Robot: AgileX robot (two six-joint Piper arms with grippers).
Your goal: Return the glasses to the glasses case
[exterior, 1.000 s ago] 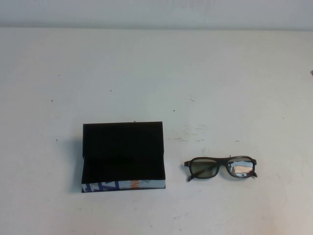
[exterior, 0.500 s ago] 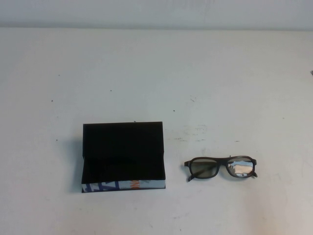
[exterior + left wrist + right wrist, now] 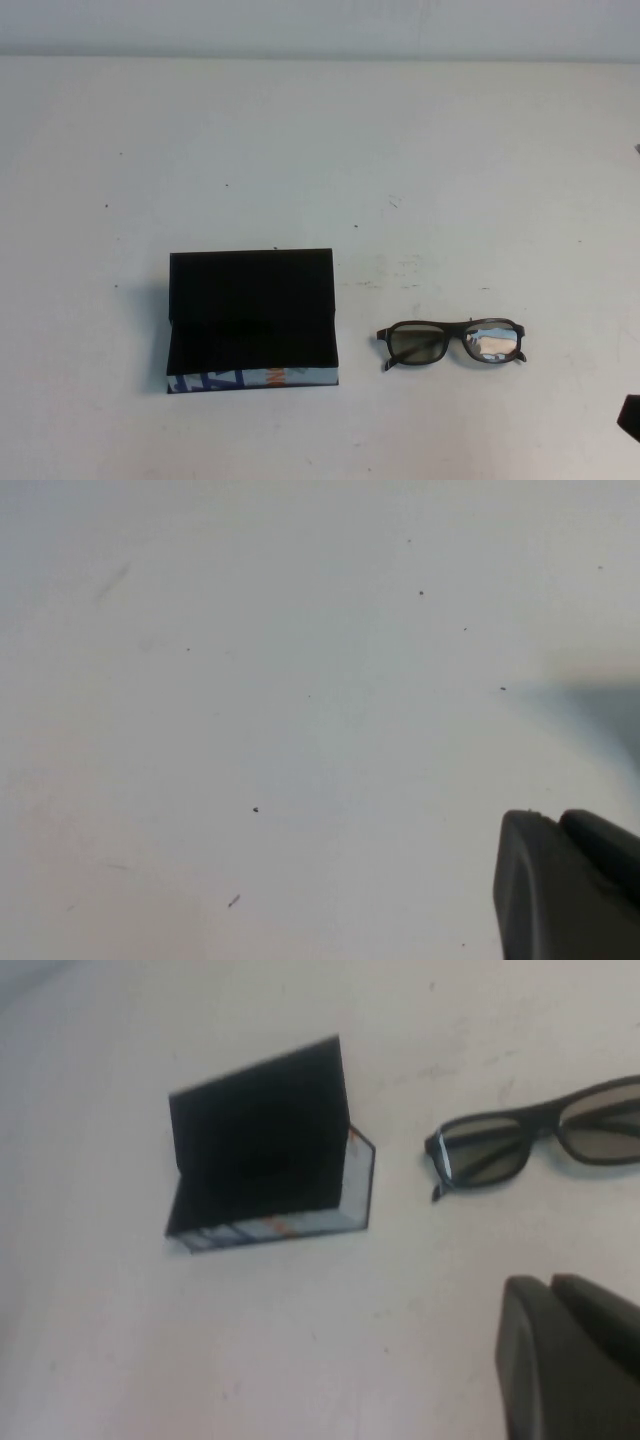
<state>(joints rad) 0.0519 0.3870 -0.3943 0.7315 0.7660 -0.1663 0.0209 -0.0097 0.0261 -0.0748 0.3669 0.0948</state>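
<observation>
So the table (image 3: 320,140) is the largest thing here, white and a little scuffed, and it carries both things of the task on its near half. The case (image 3: 252,320) sits at about 8 o'clock from the table's middle. Its lid stands up at the far side and the patterned front faces the robot, so the black inside is open toward the arms; I judge it was set this way so that something can be lowered in from above without touching the lid. The inside looks empty, though black lining in shadow is hard to read.

The glasses (image 3: 452,343) lie at 3 o'clock from the case, near it but clearly apart. They rest flat on the table with the lenses facing the robot. Whether the temples are folded behind the frame I cannot tell. They are not in the case, so the task is not yet begun in its main part.

The right gripper (image 3: 570,1355) shows only as a dark corner at the table's 4 o'clock edge in the high view, well apart from the glasses; its jaws are pressed together and empty. It is the nearer arm, so likely the one to pick them up.

The left gripper (image 3: 565,880) hangs over bare table, its jaws closed and empty.
</observation>
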